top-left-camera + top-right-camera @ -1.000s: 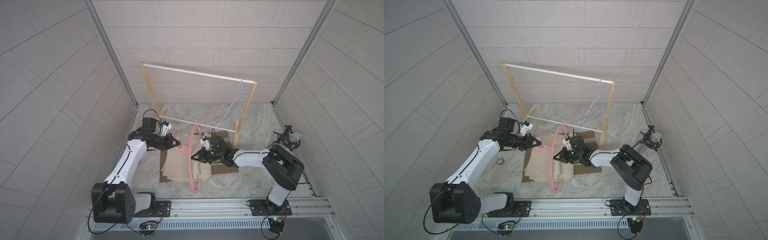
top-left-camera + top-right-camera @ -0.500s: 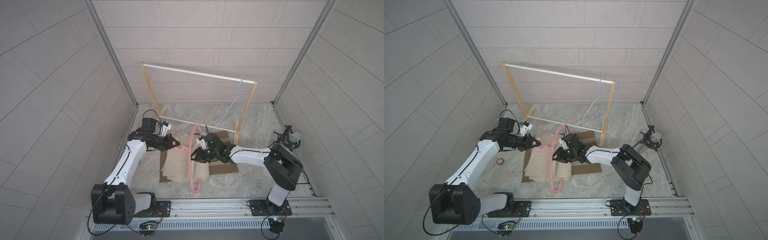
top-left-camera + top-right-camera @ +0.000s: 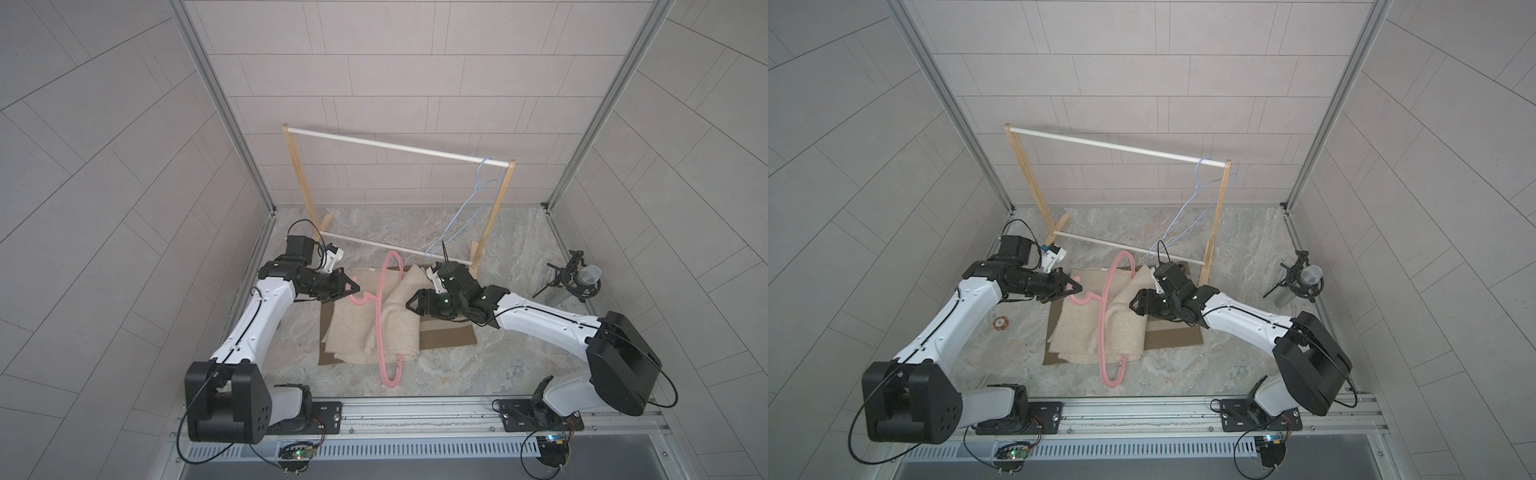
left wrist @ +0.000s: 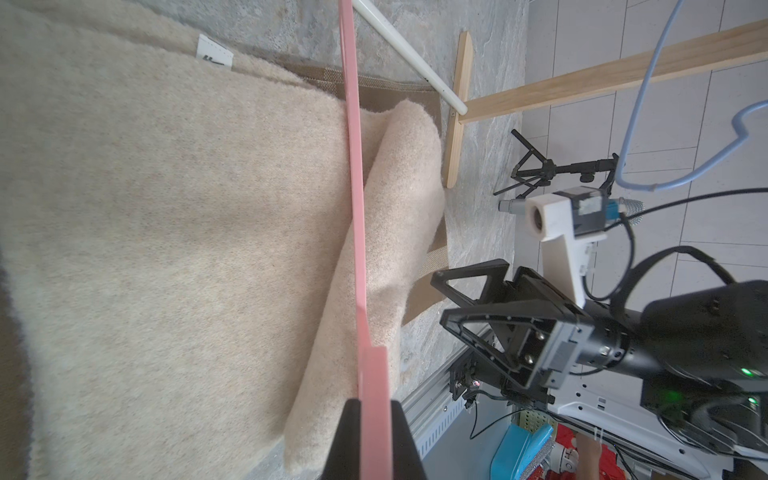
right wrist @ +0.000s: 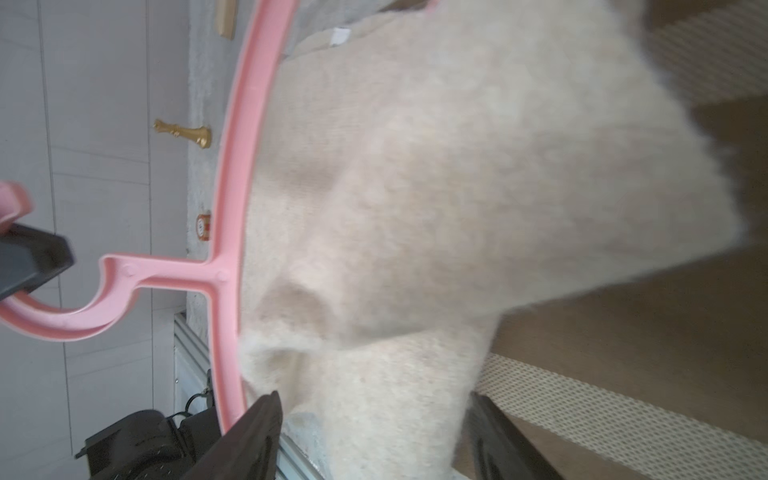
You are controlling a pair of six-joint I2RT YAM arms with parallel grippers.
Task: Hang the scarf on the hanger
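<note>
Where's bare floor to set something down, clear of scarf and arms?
Bare floor: between right arm and front rail; between rack foot and microphone; behind the lower bar. Crowded: centre, where scarf, pink hanger, left pincer and right pincer sit close.

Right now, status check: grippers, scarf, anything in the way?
Left gripper shut on pink hanger. Right gripper open beside scarf. Scarf bunched against hanger, mostly on mat, not hung. Rack behind, clear of arms.

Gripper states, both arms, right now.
Left gripper: shut on the pink hanger, at its hook.
Right gripper: open, gripping nothing; the beige scarf lies just ahead of it.
</note>
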